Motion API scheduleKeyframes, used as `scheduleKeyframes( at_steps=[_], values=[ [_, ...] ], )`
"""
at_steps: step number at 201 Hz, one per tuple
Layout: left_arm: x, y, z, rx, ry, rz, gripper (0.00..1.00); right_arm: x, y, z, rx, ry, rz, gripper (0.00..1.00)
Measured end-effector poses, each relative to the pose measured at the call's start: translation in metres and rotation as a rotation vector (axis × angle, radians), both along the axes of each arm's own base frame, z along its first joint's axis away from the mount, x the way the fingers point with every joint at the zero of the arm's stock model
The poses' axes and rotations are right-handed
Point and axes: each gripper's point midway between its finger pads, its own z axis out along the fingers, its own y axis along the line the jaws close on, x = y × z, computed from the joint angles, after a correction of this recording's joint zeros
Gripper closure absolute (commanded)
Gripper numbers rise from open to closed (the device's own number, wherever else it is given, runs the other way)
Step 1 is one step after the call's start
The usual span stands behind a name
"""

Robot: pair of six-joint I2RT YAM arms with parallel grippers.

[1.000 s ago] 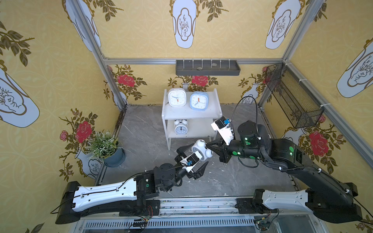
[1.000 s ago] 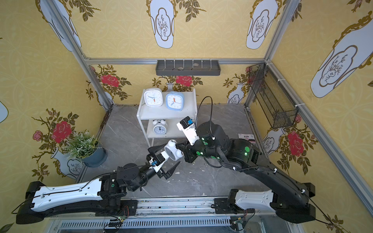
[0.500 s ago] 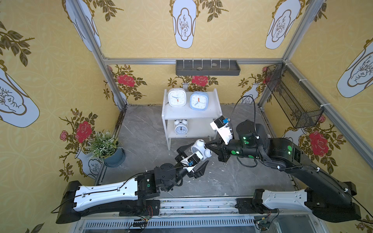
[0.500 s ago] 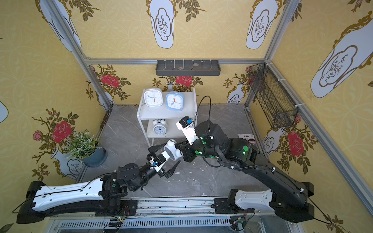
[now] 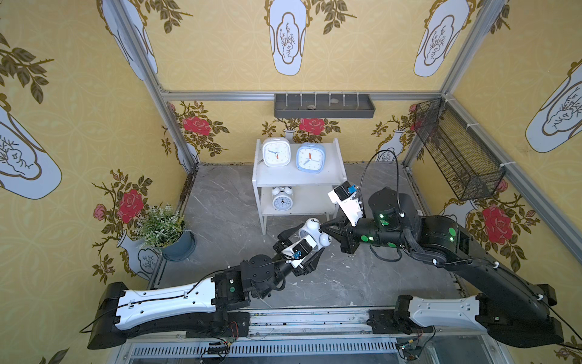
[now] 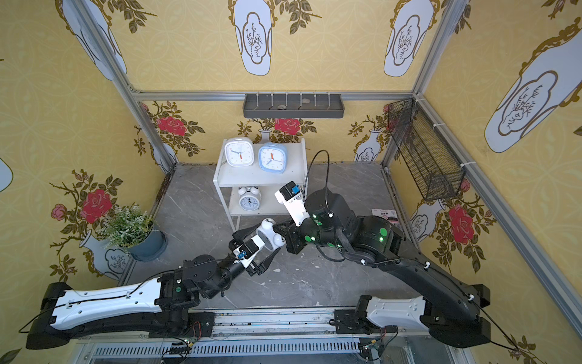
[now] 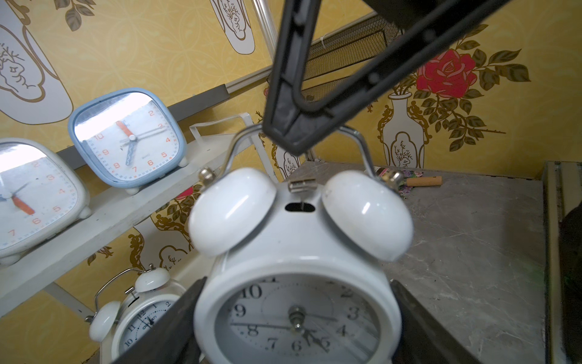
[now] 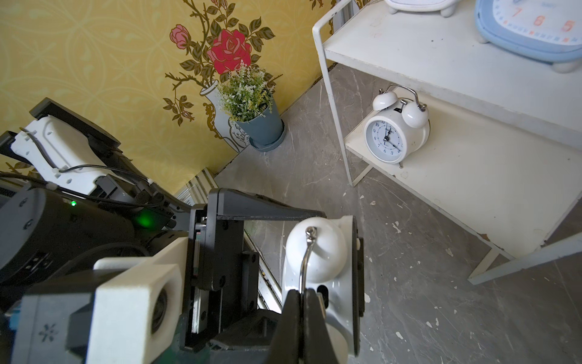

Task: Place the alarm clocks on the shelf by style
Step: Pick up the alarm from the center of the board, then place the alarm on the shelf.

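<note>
Straddling clock [image 7: 296, 245], left end effector [image 7: 296, 283] blurred, cropped

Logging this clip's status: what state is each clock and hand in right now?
White square clock: upright on the shelf, top board.
Blue square clock: upright beside it.
Shelved twin-bell clock: upright on lower board.
Held twin-bell clock: aloft between both hands.
Right hand: shut on its handle.
Left hand: fingers flank its body; grip unclear.

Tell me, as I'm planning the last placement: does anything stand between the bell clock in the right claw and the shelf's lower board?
Nothing visible does. The held bell clock, pinched by its handle in the right claw, has only open floor before the shelf, and the lower board is free beside the other bell clock there.
</note>
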Motion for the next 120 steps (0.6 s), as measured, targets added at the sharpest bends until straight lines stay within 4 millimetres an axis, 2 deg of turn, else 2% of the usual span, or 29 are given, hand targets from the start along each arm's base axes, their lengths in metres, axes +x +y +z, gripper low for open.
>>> scheduleKeyframes(
  at_steps=[28,70,100,120],
  values=[
    [0.000,0.000,0.000,0.001,0.000,-0.001,0.30,0.001,-0.001,-0.001,0.001,0.000,-0.004,1.00],
    [-0.001,-0.001,-0.005,-0.019,0.023,-0.007,0.34,0.007,-0.006,-0.005,-0.005,0.003,-0.051,0.73],
    [0.006,-0.002,-0.013,-0.060,0.080,0.044,0.32,0.022,-0.016,-0.002,-0.007,-0.023,-0.150,0.65],
    [0.017,0.000,-0.019,-0.101,0.130,0.118,0.32,0.033,-0.032,0.005,0.008,-0.055,-0.245,0.55]
  ],
)
